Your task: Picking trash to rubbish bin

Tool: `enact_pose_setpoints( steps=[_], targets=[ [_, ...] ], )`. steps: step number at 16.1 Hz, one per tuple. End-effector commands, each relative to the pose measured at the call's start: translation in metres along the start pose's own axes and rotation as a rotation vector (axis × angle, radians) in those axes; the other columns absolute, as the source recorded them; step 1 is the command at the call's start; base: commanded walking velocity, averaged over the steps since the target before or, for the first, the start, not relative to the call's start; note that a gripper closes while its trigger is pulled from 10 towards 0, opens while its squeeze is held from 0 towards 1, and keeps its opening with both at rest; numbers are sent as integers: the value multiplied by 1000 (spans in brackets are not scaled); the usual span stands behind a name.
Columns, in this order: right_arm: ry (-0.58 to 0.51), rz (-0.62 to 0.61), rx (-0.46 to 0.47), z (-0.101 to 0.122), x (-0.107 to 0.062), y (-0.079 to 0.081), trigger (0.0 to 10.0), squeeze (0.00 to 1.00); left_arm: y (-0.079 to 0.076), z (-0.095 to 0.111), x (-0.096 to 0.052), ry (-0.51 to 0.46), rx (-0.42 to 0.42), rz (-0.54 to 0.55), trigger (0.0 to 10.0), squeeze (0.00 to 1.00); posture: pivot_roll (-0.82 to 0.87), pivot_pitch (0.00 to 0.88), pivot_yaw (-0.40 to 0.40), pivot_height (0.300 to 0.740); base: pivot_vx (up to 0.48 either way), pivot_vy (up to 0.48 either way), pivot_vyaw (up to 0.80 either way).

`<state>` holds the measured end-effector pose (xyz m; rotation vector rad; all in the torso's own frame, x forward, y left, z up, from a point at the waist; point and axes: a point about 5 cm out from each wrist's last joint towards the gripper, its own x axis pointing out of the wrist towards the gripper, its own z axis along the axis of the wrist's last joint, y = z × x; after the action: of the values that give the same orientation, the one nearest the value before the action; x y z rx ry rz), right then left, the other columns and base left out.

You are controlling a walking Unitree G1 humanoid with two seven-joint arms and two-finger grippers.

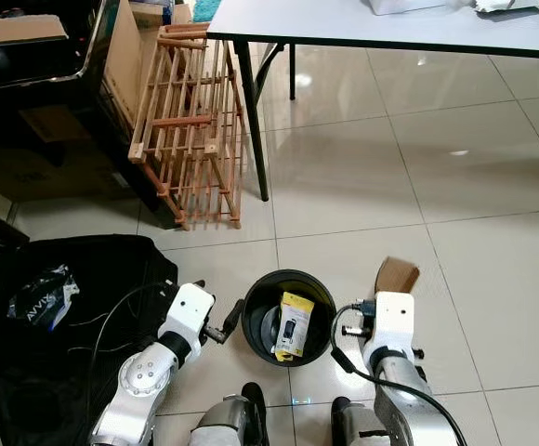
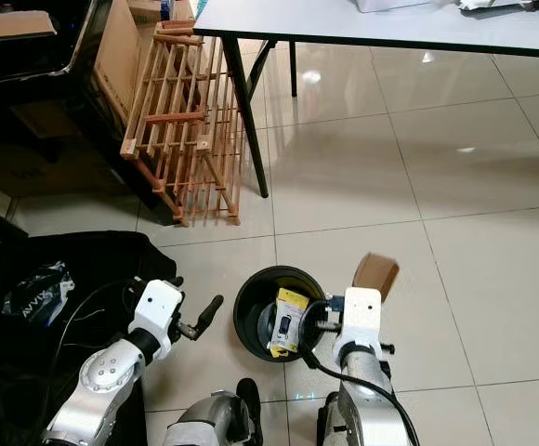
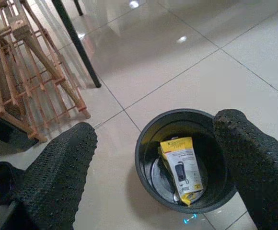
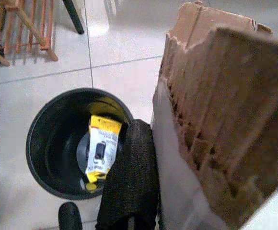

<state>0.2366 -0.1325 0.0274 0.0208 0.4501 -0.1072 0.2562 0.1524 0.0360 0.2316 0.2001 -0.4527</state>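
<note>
A round black rubbish bin (image 1: 254,302) stands on the tiled floor just in front of me, with a yellow product package (image 1: 294,325) inside it. My right gripper (image 1: 387,283) is just right of the bin, shut on a torn piece of brown cardboard (image 1: 397,275), which looms large as the cardboard (image 4: 215,105) beside one black finger (image 4: 129,177). My left gripper (image 1: 230,322) hovers at the bin's left rim, open and empty, its fingers (image 3: 57,172) framing the bin (image 3: 146,143) and package (image 3: 183,166).
A wooden rack (image 1: 190,130) leans against cardboard boxes at the back left. A grey table (image 1: 381,23) with a black leg (image 1: 251,121) spans the back. A black bag (image 1: 65,307) with cables and a wrapper lies on the left. My feet (image 1: 251,404) are on the near side of the bin.
</note>
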Motion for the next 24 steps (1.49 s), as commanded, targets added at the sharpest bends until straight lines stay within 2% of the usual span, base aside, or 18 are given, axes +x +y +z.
enact_pose_setpoints(
  steps=[1, 5, 9, 13, 17, 21, 24],
  targets=[
    [61, 7, 87, -11, -7, 15, 10000, 0, -3, -6, -6, 31, -11, -17, 10000, 0, 17, 280, 128, 740, 0, 0, 0],
    [102, 16, 99, -16, -8, 13, 10000, 0, -3, -12, -6, 76, 14, -20, 10000, 0, 11, 280, 126, 740, 0, 0, 0],
    [106, 107, 93, -16, -9, 21, 10000, 0, 1, -19, -8, 107, 29, 10, 10000, 0, 3, 278, 118, 740, 0, 0, 0],
    [80, 160, 78, -9, -10, 26, 10000, 0, -2, -15, -9, 89, -22, -11, 10000, 0, -1, 281, 108, 740, 0, 0, 0],
    [96, 153, 53, -14, -9, 22, 10000, 0, 2, -19, -16, 96, -31, -26, 10000, 0, 5, 296, 102, 740, 0, 0, 0],
    [136, 127, 37, -23, -9, 19, 10000, 0, 2, -18, -14, 102, -33, -17, 10000, 0, 5, 295, 103, 740, 0, 0, 0],
    [133, 119, 46, -22, -9, 18, 10000, 0, -1, -15, -13, 80, -48, -49, 10000, 0, 3, 293, 106, 740, 0, 0, 0]
  ],
)
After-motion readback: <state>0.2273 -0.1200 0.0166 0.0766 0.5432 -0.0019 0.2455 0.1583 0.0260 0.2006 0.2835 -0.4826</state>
